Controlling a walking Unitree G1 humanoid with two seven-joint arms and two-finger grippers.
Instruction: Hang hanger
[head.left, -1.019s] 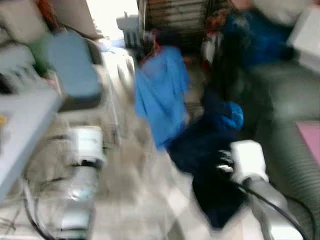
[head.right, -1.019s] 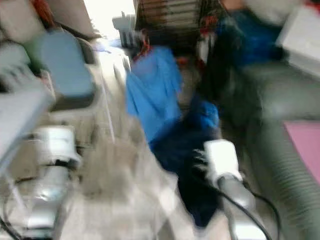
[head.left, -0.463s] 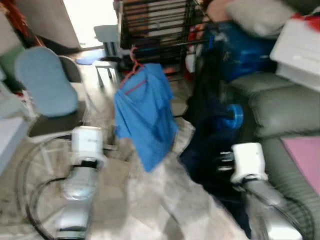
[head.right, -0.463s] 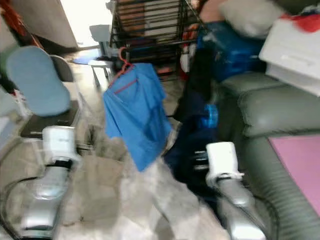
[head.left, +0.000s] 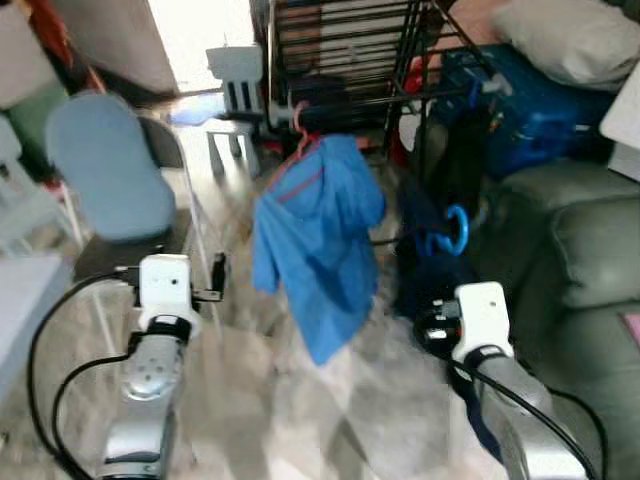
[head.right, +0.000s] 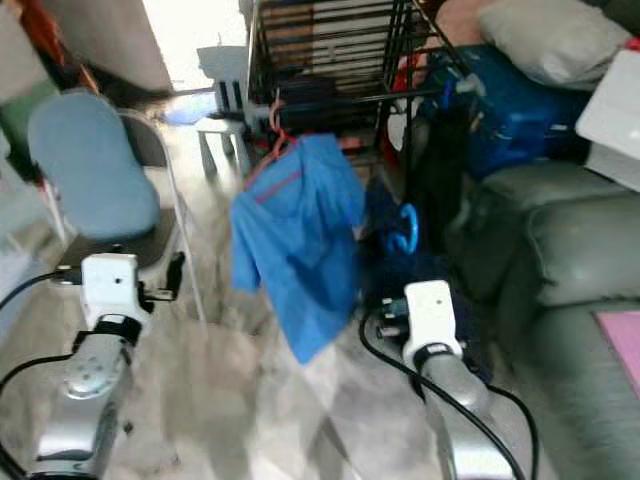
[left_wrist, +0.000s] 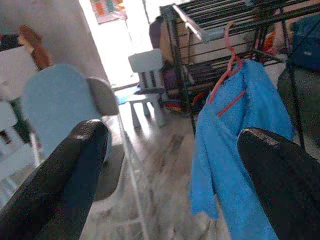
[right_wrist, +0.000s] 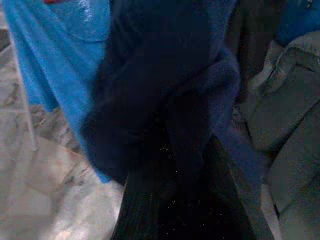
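Right gripper (right_wrist: 175, 200) apparently clamps dark garment (right_wrist: 165, 100) — hanger (head.left: 447, 232) may snag rack (head.left: 400, 100); left gripper (left_wrist: 170, 165) wide, empty.

Open floor (head.left: 300, 410) lies between the two arms and runs forward to the blue shirt (head.left: 318, 235), which hangs on a red hanger (head.left: 300, 125) from the black rack (head.left: 350, 60) and blocks the middle path. On the left a folding chair (head.left: 115, 180) and a small white stool (head.left: 235, 105) narrow the passage; on the right dark clothes (head.left: 435, 240), a blue hanger (head.left: 450, 230) and the grey sofa (head.left: 580, 260) close the way.
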